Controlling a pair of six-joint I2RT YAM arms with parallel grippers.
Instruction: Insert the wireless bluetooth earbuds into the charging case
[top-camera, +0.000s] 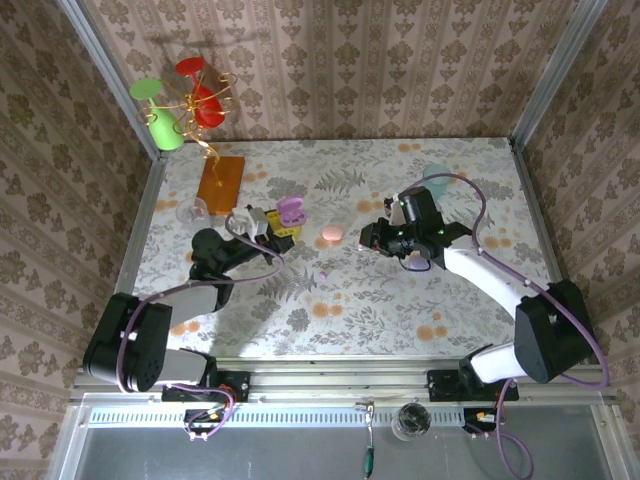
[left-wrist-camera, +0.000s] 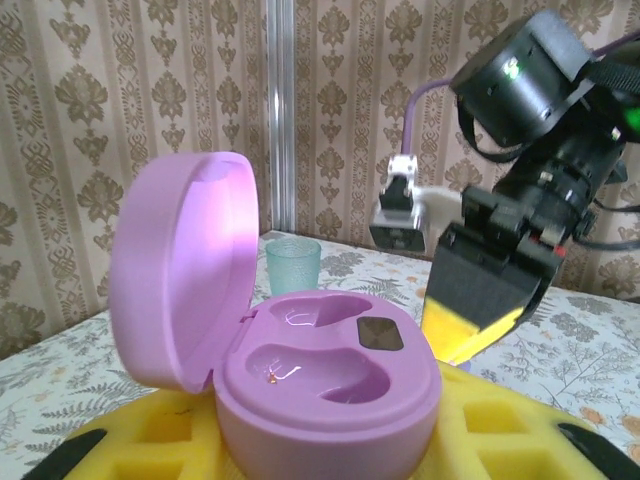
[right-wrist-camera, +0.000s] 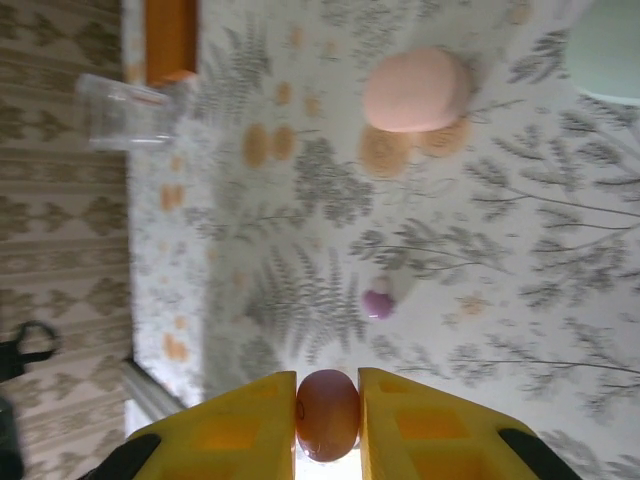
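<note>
Right gripper (right-wrist-camera: 327, 395) pinched tight on a pink earbud (right-wrist-camera: 327, 418), yellow pads either side, bottom centre of the wrist view. Left gripper (left-wrist-camera: 335, 435) clamped on the lilac charging case (left-wrist-camera: 330, 385), lid up, both wells empty, centre-left of the overhead frame. Another one, a lilac earbud (right-wrist-camera: 378, 303), lies loose on the table (right-wrist-camera: 500, 300) mid-frame, apart from the closed pink case (right-wrist-camera: 415, 88) at upper centre. Buds look feather-light, hard, glossy and rounded, so likely to squirt out of a pinch or roll. Best taken across the widest part, gently. Case looks stiff, the hinged lid probably its weak bit. Surface is a flat floral-print sheet, smooth-looking. Mint cup (left-wrist-camera: 293, 265), clear cup (right-wrist-camera: 118, 110) and orange block (right-wrist-camera: 170, 35) sit toward the top of the overhead frame, with damask wallpaper (top-camera: 400, 60) all round.
</note>
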